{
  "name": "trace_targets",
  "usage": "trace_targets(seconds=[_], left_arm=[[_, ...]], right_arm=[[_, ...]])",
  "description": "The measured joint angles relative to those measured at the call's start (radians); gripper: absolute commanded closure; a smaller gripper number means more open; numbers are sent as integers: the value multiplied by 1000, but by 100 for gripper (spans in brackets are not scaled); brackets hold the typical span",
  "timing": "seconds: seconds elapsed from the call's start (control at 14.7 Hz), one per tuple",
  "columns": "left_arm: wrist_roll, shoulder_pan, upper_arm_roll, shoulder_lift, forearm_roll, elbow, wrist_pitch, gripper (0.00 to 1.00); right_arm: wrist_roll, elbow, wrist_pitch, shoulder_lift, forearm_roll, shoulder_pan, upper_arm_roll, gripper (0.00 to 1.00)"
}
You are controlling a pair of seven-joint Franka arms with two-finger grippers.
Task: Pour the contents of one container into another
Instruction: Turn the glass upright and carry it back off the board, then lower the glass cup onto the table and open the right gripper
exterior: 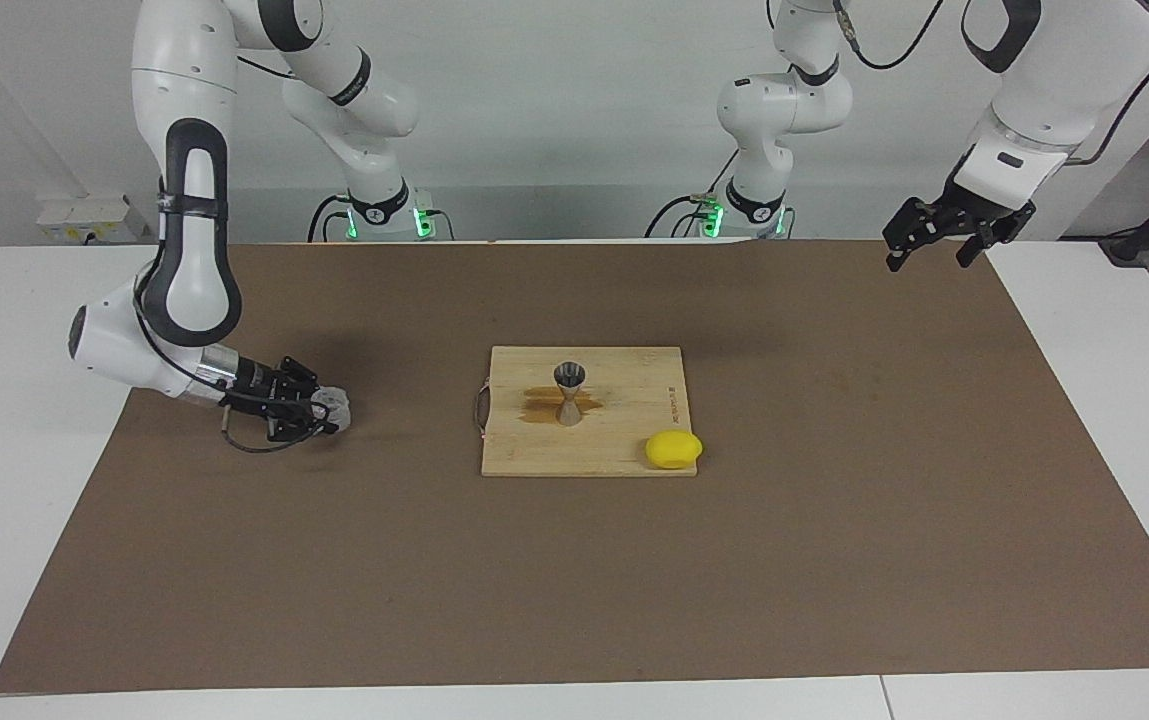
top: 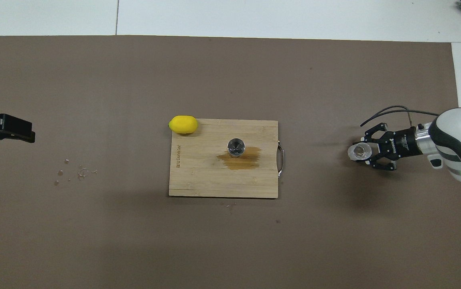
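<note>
While right claw [exterior: 326, 410] grips glass cup [exterior: 336, 405] low over mat [exterior: 574, 580], contents unclear; jigger [exterior: 569, 393] upright on board [exterior: 584, 455] w/ brown spill [exterior: 539, 405]. Left claw [exterior: 934, 243] waits, open.

A white table [exterior: 14, 330] carries a large brown paper-like mat [exterior: 834, 520] over most of its top. In the mat's middle lies a rectangular pale wooden cutting board [exterior: 624, 440] with a small metal handle [exterior: 480, 410] at the right arm's end and a brown wet stain [top: 242, 159].
</note>
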Motion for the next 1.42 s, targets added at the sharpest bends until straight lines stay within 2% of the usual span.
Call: trace_targets(seconds=[0.07, 0.14, 0.2, 0.68, 0.88, 1.15, 1.42], left_arm=[[0, 0, 0, 0, 0, 0, 0, 0], [0, 0, 0, 0, 0, 0, 0, 0], [0, 0, 0, 0, 0, 0, 0, 0], [0, 0, 0, 0, 0, 0, 0, 0], [0, 0, 0, 0, 0, 0, 0, 0], [0, 0, 0, 0, 0, 0, 0, 0], [0, 0, 0, 0, 0, 0, 0, 0]], right_arm=[[0, 0, 4, 0, 0, -7, 0, 35], [0, 0, 6, 0, 0, -13, 0, 3], [0, -2, 11, 0, 0, -16, -1, 0], [0, -18, 48, -4, 0, -21, -2, 0], [-2, -16, 51, -44, -28, -25, -6, 0], [-6, -13, 49, -147, -191, -13, 2, 0], [-49, -5, 48, -200, -405, 111, 11, 0]])
